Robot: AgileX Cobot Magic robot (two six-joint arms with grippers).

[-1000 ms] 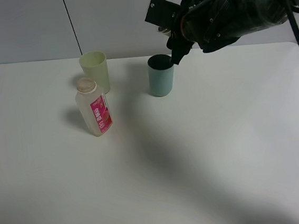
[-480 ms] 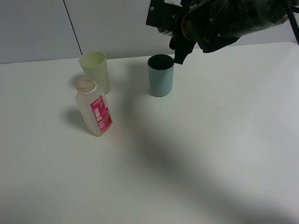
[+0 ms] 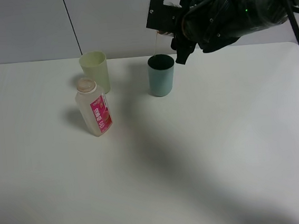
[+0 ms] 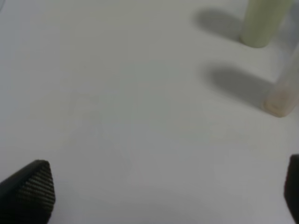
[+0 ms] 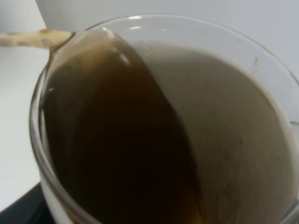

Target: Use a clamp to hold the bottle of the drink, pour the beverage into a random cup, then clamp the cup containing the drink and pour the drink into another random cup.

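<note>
My right gripper (image 3: 176, 32) is shut on a clear cup (image 5: 159, 121) of brown drink, tilted above the blue cup (image 3: 161, 75). A thin brown stream (image 3: 155, 45) leaves the clear cup's rim (image 5: 28, 38) and falls into the blue cup. The bottle (image 3: 93, 107), clear with a pink label and no cap, stands upright at the left. A pale green cup (image 3: 94, 69) stands just behind it. My left gripper (image 4: 159, 196) is open and empty over bare table; the green cup (image 4: 261, 23) and the bottle's base (image 4: 282, 95) show ahead of it.
The white table (image 3: 196, 155) runs to a grey wall at the back. The right arm's dark sleeve (image 3: 245, 7) hangs over the back right corner. The left arm is out of the exterior high view.
The right gripper has tipped the clear cup further. A stream of drink now falls into the blue cup. The bottle and the green cup have not moved.
</note>
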